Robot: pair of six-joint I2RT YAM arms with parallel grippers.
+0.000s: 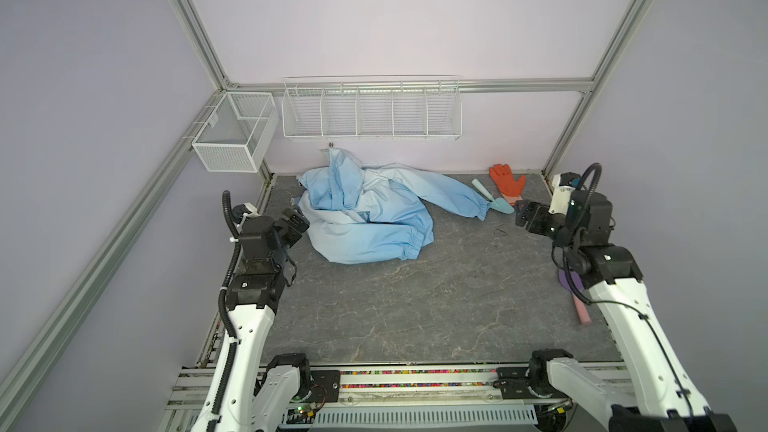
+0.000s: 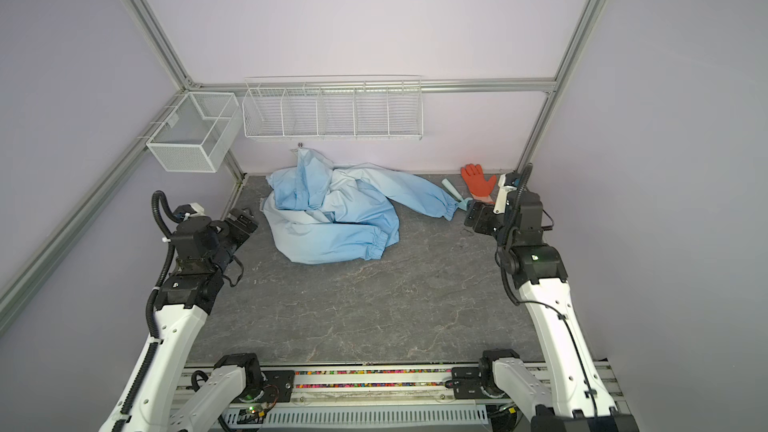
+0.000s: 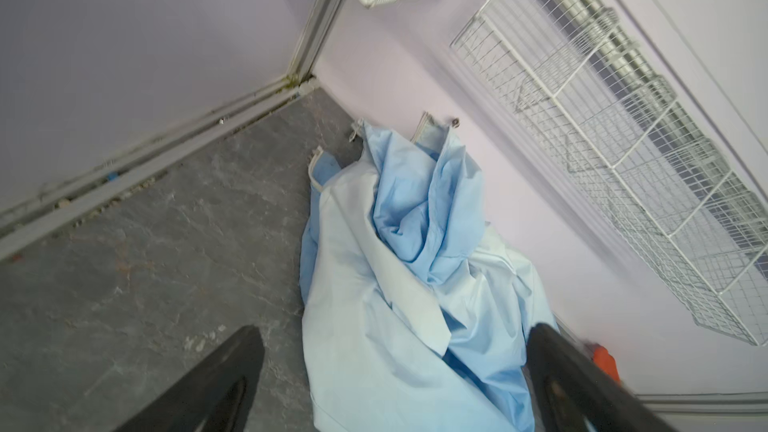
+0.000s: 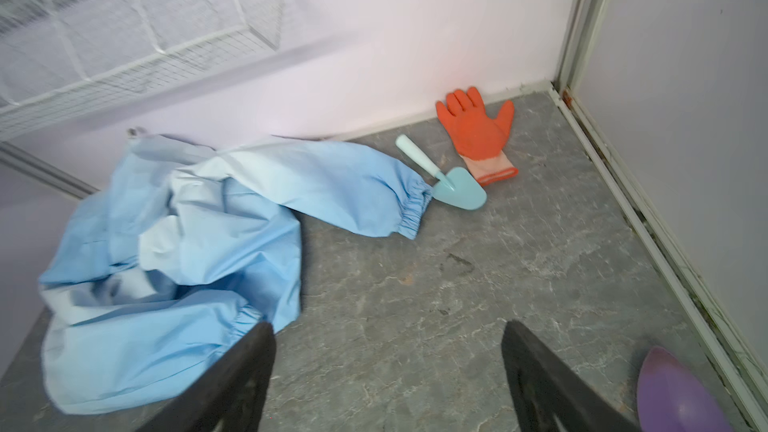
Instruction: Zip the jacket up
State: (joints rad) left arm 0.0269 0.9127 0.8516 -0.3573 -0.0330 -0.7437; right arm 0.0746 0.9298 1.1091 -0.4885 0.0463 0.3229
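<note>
Grey marbled tabletop (image 1: pixel 415 297) inside a lilac-walled cell. Jacket (image 1: pixel 365 218) lies crumpled at back-left, bunched up against the back wall below the white wire rack (image 1: pixel 371 118). Mesh basket (image 1: pixel 235 135) hangs on the left rail. One sleeve stretches right, its far cuff (image 4: pixel 409 205) touching the blade of a teal trowel (image 4: pixel 457 193). The other sleeve is folded across the front of the heap, near cuff (image 1: pixel 413 243) pointing right. Orange glove (image 1: pixel 508 182) lies flat by the back wall, just beyond the trowel.

Left gripper (image 1: pixel 297 222) sits just beside the jacket's left edge, jaws wide apart, nothing between the left fingers (image 3: pixel 237 371). Right gripper (image 1: pixel 524 218) hovers near the trowel, well apart from the jacket's body. Its jaws are wide too, with the right fingers (image 4: pixel 249 371) empty. Purple scoop-like thing (image 4: pixel 673 392) and pink stick (image 1: pixel 582 313) are partly hidden under the right arm.
</note>
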